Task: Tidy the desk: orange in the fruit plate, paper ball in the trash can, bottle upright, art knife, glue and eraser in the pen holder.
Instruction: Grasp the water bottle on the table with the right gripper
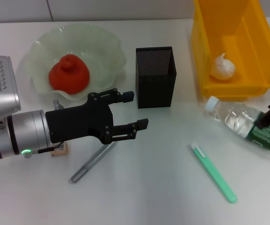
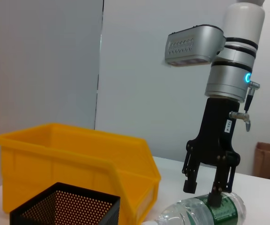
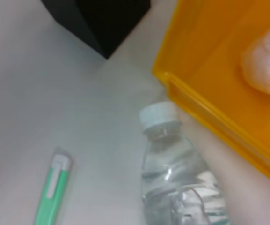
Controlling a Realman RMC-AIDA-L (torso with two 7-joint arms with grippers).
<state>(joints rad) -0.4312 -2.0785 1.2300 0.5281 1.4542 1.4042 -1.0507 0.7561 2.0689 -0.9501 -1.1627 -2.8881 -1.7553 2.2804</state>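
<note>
White desk [image 1: 163, 187] under a plain pale wall, gear spread wide. Far left, a pale green translucent glass fruit plate with a wavy rim [image 1: 104, 44], and sitting inside it the lumpy red-orange orange [image 1: 69, 73]. Centre, the black square metal-mesh pen holder [image 1: 156, 77], upright, between plate and bin. Far right, the big bright yellow plastic trash can [image 1: 256, 51], with the small white crumpled paper ball [image 1: 222, 67] lying on its floor.

Just in front of the bin, on its side: the clear plastic water bottle with white cap and green label [image 1: 247, 123], cap pointing toward the pen holder. Just above it at the label end, the right gripper [image 2: 208, 190], black fingers [image 2: 191, 180] apart, not yet straddling the bottle's body, tips over the label, not seen to pinch.

Over on the left, the left gripper [image 1: 137, 110] hovering above the desk in front of the plate, fingers spread wide, nothing between them. Beneath it, flat on the desk, the slim grey metallic art knife [image 1: 93, 161], lying on a slant. Peeking out under the left arm, a small tan block [image 1: 60, 150], too hidden to identify. Toward the right front, a light green stick with a white tip [image 1: 213, 173], well apart from the knife.
</note>
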